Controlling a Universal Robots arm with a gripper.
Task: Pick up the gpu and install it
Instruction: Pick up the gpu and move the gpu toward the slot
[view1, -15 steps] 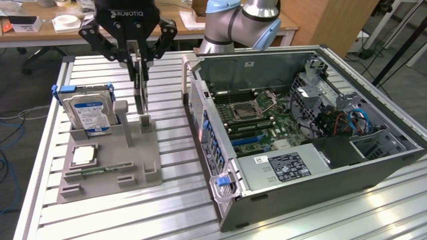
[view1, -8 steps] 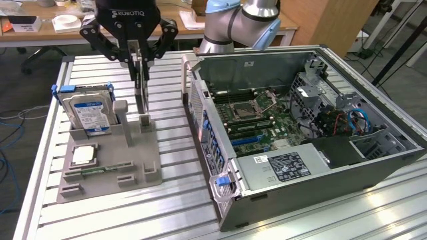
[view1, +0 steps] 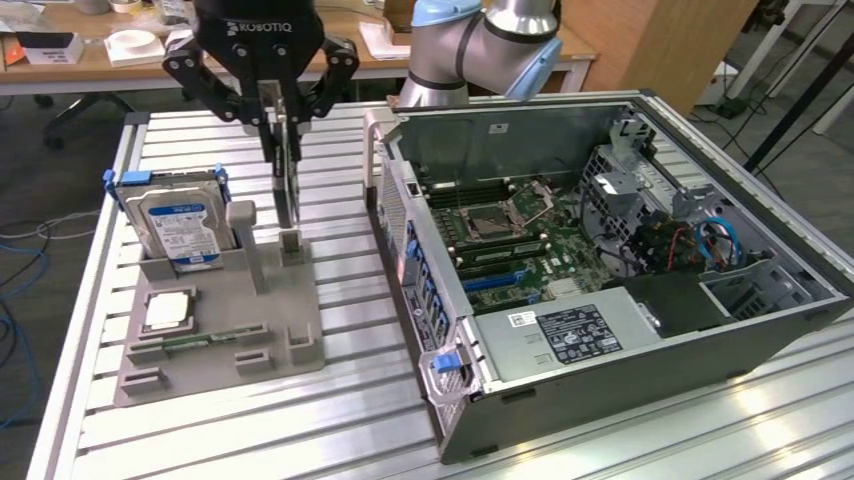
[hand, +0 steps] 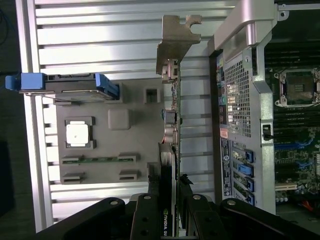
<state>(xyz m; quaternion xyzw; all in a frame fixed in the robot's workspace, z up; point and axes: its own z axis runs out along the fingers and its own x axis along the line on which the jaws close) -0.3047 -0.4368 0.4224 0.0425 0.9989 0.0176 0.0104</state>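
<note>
My one pincer (view1: 278, 125) is closed on the one gpu (view1: 286, 185), a finger (hand: 190, 207) pressed against each of its two faces, so the card hangs on edge beneath me. I hold it over the grey holder (view1: 274, 335), with its lower end right by the holder's tall post (view1: 291, 248). Whether card and post touch, I cannot tell. In the wrist view the card runs edge-on away from my fingers, its single silver end bracket (hand: 176, 37) at the far end.

The holder lies on the slatted metal surface (view1: 334, 420) and carries three other parts:
- one hard drive (view1: 180, 225) with a blue label, standing upright in a blue frame
- one small square silver processor chip (view1: 166, 312), flat in its pocket
- one thin green memory stick (view1: 200, 342), standing on its long edge just beside the chip

One computer case (view1: 601, 300) lies on its side on the same surface, to the exterior view's right of the holder, open side up. Inside I count one processor socket (view1: 501, 215) on the green board and one power supply (view1: 567, 330) with a label. The gpu is outside the case, between the hard drive and the case wall
</note>
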